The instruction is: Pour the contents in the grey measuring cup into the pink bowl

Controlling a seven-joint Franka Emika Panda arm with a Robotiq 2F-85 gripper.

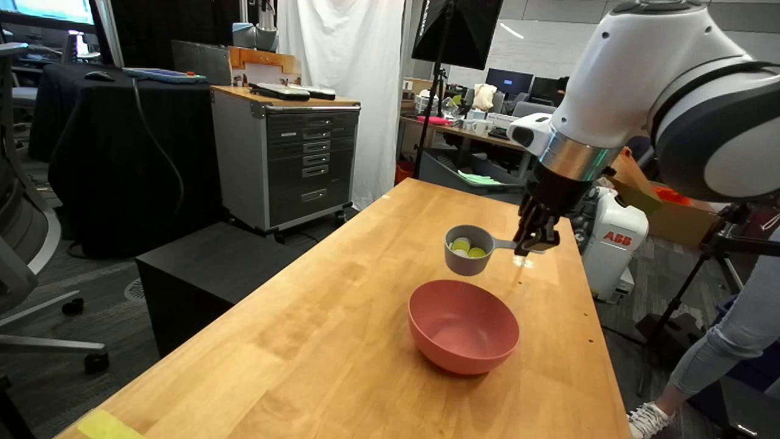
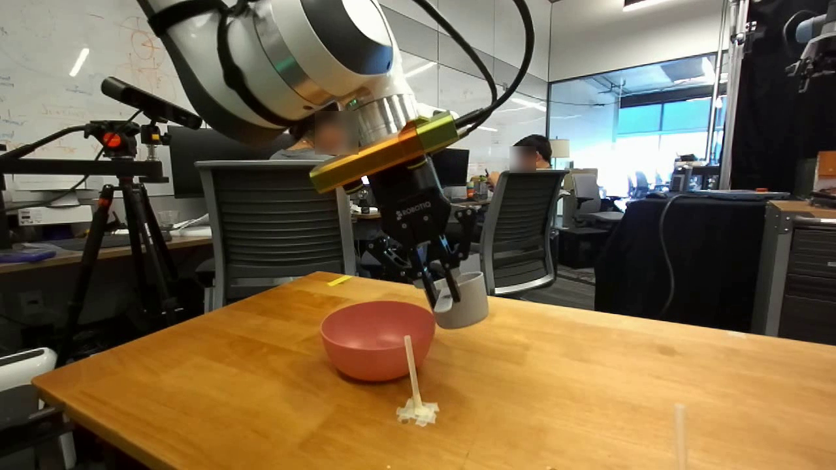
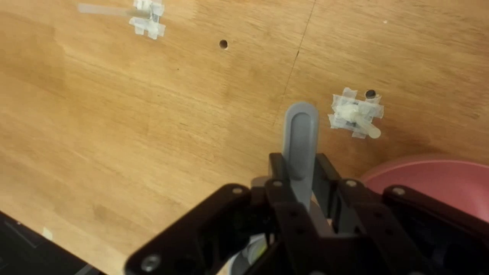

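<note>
Grey handle (image 3: 300,131) of the measuring cup (image 1: 466,265), clamped in the gripper (image 3: 299,163), points lengthwise up the wrist view.

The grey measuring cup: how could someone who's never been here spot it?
Find the wooden table, then the black gripper above it. It holds the grey measuring cup by its handle; unlike the wide pink bowl, this one contains yellow pieces.
</note>
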